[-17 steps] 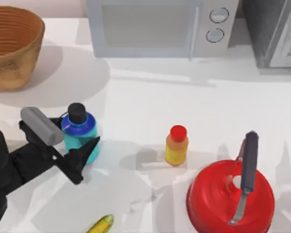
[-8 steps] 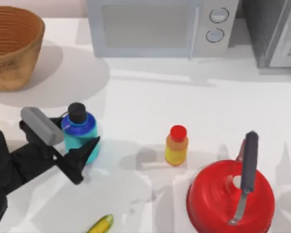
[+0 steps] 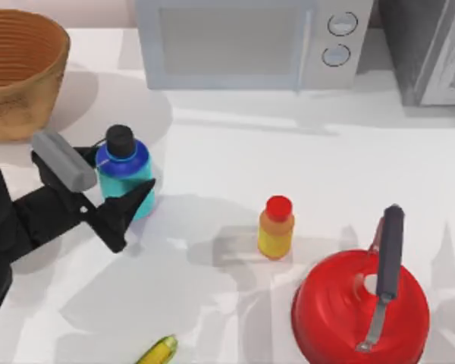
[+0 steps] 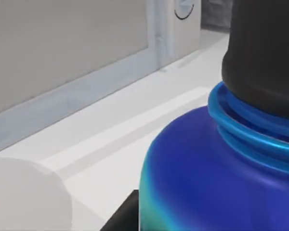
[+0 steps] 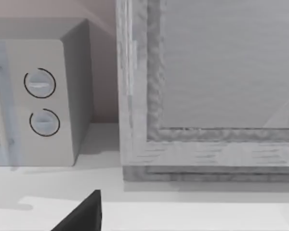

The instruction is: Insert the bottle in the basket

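Since the earlier frames, the bottle and the left gripper had been moved together toward 12 o'clock on the table, nearer to the basket; the shadow below the bottle had spread wider, so the bottle seemed to be lifted off the surface. In the top view, the bottle was seen upright at about 9 o'clock from the centre, with its black cap on top. The left gripper was closed around the teal body, one finger at the 6 o'clock side and the other hidden behind the grey part of the wrist. In the left wrist view, the blue shoulder of the bottle was seen very close. The basket stood at the 10 o'clock corner, well apart from the bottle. A small yellow bottle and a red kettle were seen at 5 o'clock, and a microwave at 12 o'clock. In the right wrist view, a dark tip of the right gripper was seen; whether its jaws were open could not be told.
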Controlling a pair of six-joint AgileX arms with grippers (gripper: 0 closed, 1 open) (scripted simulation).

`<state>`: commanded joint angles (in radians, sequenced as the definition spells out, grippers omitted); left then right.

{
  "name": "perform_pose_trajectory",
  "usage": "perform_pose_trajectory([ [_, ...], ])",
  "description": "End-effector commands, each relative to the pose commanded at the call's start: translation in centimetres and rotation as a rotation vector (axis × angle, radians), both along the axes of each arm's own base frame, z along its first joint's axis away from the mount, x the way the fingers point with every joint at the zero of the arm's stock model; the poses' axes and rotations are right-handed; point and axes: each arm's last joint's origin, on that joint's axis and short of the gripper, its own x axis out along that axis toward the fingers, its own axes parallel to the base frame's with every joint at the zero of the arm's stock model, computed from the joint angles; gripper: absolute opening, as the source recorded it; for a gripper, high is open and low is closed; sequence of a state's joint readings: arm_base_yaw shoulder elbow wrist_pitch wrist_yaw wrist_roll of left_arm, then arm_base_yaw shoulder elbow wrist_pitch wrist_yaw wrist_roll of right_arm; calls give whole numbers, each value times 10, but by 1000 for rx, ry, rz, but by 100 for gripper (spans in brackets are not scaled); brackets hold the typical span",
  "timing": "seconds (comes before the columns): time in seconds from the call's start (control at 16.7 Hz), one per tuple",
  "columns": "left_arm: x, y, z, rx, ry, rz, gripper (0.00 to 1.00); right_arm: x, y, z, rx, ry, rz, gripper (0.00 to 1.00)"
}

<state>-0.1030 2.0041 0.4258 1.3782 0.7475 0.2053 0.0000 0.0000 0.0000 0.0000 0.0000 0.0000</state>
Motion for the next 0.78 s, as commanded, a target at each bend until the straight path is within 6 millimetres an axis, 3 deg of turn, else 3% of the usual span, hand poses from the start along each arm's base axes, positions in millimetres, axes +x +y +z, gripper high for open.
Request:
perform_pose_trajectory([
  [0.18,43,10,30,2,-80,-53,0,0,0,0,0,0,0,100],
  [0.42,97,38,93,17,-169,-119,0,0,0,0,0,0,0,100],
  [0.6,124,77,138,26,-177,-129,0,0,0,0,0,0,0,100],
  [0.78,138,130,170,18,-131,-98,0,0,0,0,0,0,0,100],
])
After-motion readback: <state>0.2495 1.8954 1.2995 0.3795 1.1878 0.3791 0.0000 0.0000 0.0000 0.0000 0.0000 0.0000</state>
